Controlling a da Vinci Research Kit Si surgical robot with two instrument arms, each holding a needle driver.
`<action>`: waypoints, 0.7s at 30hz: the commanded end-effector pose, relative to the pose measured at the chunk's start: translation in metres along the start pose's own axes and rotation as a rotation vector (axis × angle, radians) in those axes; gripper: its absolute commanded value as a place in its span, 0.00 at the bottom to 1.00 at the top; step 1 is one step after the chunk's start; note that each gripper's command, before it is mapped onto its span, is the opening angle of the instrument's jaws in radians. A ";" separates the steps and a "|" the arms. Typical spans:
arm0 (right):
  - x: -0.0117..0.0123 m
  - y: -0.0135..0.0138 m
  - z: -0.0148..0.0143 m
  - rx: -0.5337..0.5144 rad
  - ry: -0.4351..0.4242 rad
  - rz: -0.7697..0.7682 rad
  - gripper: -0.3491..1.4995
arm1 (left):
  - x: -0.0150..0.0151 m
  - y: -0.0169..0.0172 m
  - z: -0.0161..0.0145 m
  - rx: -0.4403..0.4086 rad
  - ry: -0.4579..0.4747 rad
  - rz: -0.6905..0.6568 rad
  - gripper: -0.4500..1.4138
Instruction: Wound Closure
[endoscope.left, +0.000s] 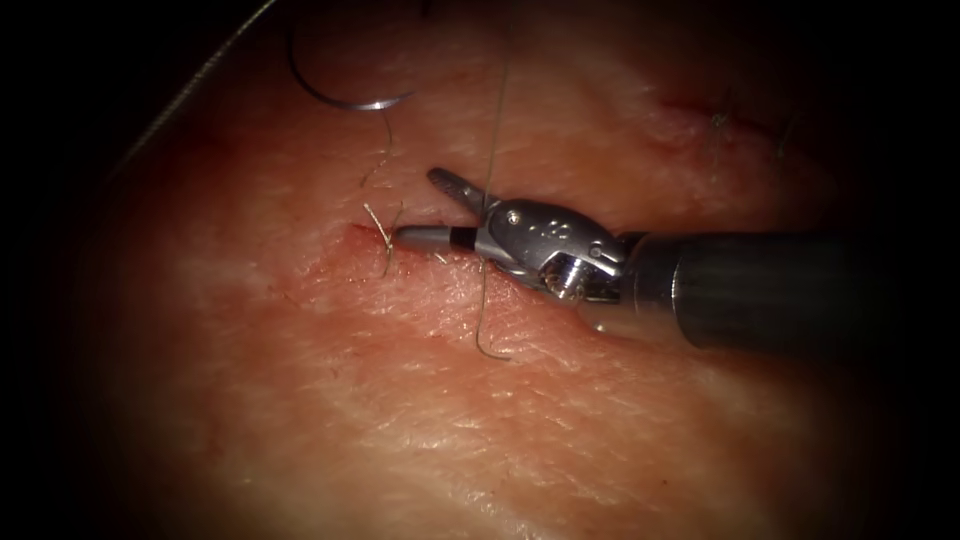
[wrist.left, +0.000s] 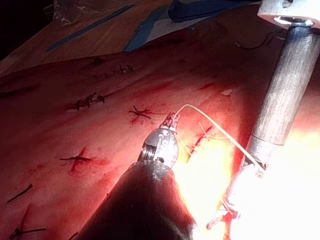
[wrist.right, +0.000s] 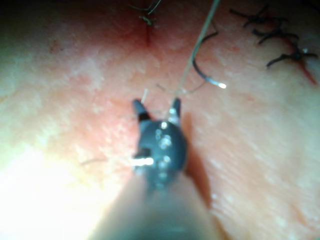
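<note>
My right tool (endoscope.left: 417, 206) comes in from the right with its jaws open over the cut (endoscope.left: 345, 250) in the tissue (endoscope.left: 480, 420), holding nothing. The thread (endoscope.left: 497, 120) runs down taut from above, crosses close to the base of these jaws and ends in a loose curl below the tool. In the right wrist view the right tool (wrist.right: 156, 105) stands open, the thread (wrist.right: 200, 45) passing by one jaw. The curved needle (endoscope.left: 345, 100) lies free on the tissue beyond the cut. The left tool (wrist.left: 171, 120) is shut on the thread (wrist.left: 210, 120), which arcs toward the right tool's shaft (wrist.left: 282, 95).
A stitch with short pale thread ends (endoscope.left: 383, 232) sits at the cut just off the lower jaw's tip. Older dark knotted stitches (wrist.left: 140, 112) mark other cuts, and another closed cut (endoscope.left: 715, 120) lies at the back right. Red fluid stains the tissue around the cut.
</note>
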 end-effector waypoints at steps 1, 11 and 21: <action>-0.0004 -0.0001 0.0009 0.006 0.002 -0.003 0.97 | -0.0002 -0.0003 0.0006 -0.001 0.003 0.003 0.00; 0.0000 0.0001 0.0003 0.067 0.062 -0.027 0.00 | 0.0006 0.0004 0.0008 -0.008 0.010 0.005 0.00; 0.0006 -0.0004 -0.0019 0.022 0.078 -0.032 0.98 | -0.0004 0.0000 -0.0030 -0.015 -0.007 0.007 0.00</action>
